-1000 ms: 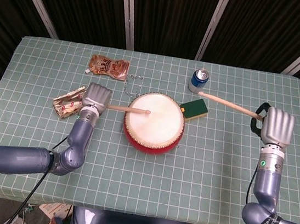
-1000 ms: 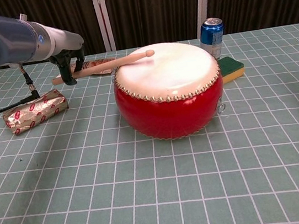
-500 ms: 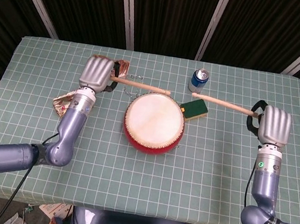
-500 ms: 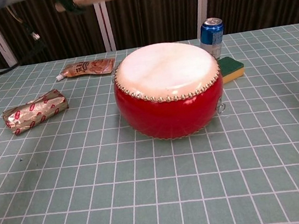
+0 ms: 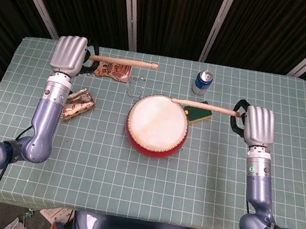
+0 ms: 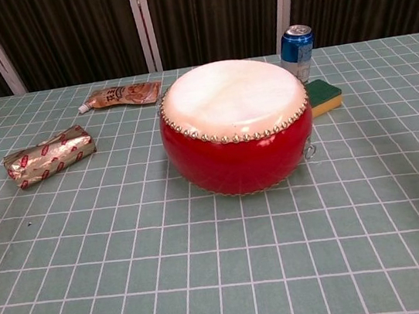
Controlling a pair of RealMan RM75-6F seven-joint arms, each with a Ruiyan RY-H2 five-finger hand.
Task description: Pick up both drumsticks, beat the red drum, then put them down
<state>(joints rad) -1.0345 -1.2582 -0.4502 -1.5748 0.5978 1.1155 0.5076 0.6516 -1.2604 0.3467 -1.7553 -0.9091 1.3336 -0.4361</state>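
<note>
Above round red drum (image 5: 157, 126): slim wooden drumsticks (image 5: 123, 61) gripped by both hands (image 5: 69, 54).

Checked table (image 5: 207, 172) carries drum (image 5: 157, 125), can (image 5: 202, 82), sponge (image 5: 199, 113), pouch (image 5: 111, 68), wrapped bar (image 5: 78, 106).

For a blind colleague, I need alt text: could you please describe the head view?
Seen from above, a red drum sits mid-table on a green checked cloth while the left hand and the right hand each hold a wooden drumstick, the left drumstick away from the drum and the right drumstick reaching its rim. Behind stand a blue can and a green sponge.
</note>
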